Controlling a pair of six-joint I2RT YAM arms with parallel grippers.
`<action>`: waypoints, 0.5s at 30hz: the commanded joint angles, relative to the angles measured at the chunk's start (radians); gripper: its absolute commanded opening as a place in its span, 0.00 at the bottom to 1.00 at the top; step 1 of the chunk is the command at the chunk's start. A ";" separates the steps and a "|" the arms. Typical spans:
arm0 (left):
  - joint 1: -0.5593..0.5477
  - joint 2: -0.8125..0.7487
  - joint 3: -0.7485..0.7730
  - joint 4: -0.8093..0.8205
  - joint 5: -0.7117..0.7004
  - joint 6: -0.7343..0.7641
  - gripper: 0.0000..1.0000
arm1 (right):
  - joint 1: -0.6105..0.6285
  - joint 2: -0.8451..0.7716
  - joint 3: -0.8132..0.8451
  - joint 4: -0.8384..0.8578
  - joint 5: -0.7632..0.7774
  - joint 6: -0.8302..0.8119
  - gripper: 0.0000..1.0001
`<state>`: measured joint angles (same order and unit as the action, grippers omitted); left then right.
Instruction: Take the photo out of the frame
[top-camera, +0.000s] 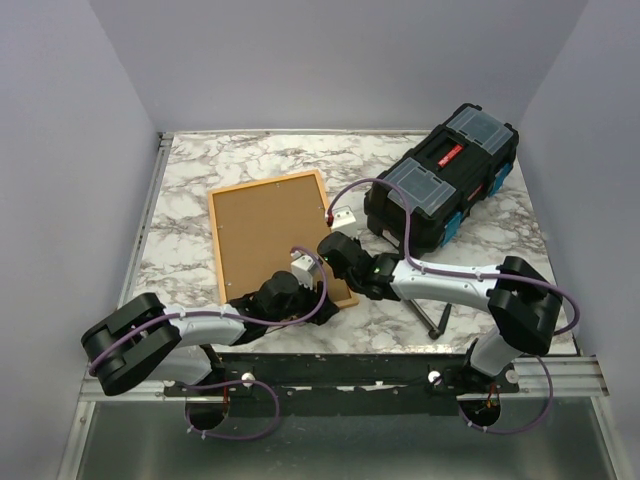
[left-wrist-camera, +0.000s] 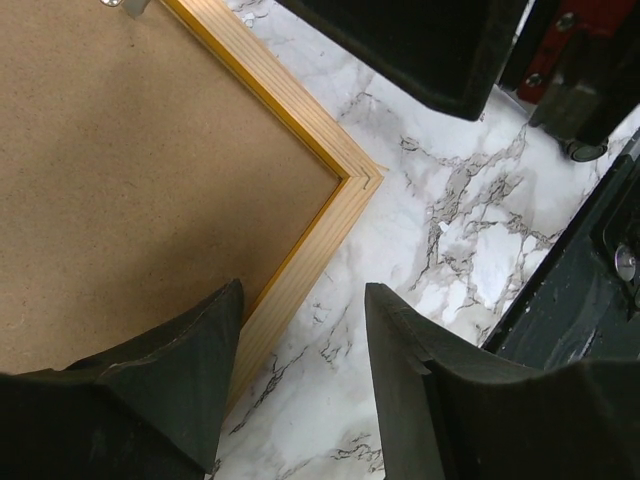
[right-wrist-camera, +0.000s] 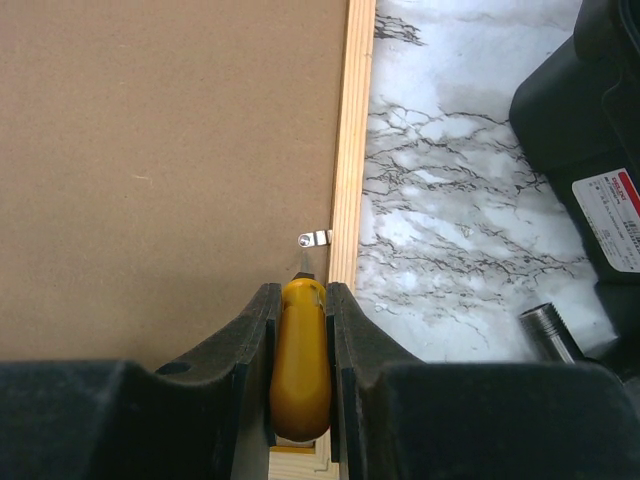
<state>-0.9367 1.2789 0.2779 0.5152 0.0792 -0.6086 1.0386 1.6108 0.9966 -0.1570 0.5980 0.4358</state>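
Face hidden
The photo (left-wrist-camera: 130, 170) shows only brown backing; the tip of the yellow tool (right-wrist-camera: 300, 370), past the right pincer (right-wrist-camera: 300, 295), is too small to tell.

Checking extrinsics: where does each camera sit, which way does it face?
Top external: above, behind the bases, looking down at the table, face-down frame, toolbox; left arm and right arm show.
Left wrist: looks down past the open left gripper at the frame's corner.
Right wrist: looks down along the right gripper, shut on a yellow-handled tool, toward a metal tab.
Both wrist views share the frame's rail and brown backing board.
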 joint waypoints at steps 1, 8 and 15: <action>0.000 0.001 -0.036 -0.021 0.016 -0.026 0.53 | -0.008 0.036 -0.003 0.015 0.050 -0.015 0.01; 0.001 0.011 -0.038 -0.012 0.025 -0.029 0.53 | -0.009 0.019 0.008 -0.033 0.043 0.001 0.01; 0.000 0.021 -0.046 0.006 0.031 -0.036 0.53 | -0.008 -0.024 -0.030 -0.022 0.013 0.004 0.01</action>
<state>-0.9352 1.2793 0.2642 0.5419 0.0792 -0.6258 1.0382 1.6115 0.9943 -0.1547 0.6140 0.4332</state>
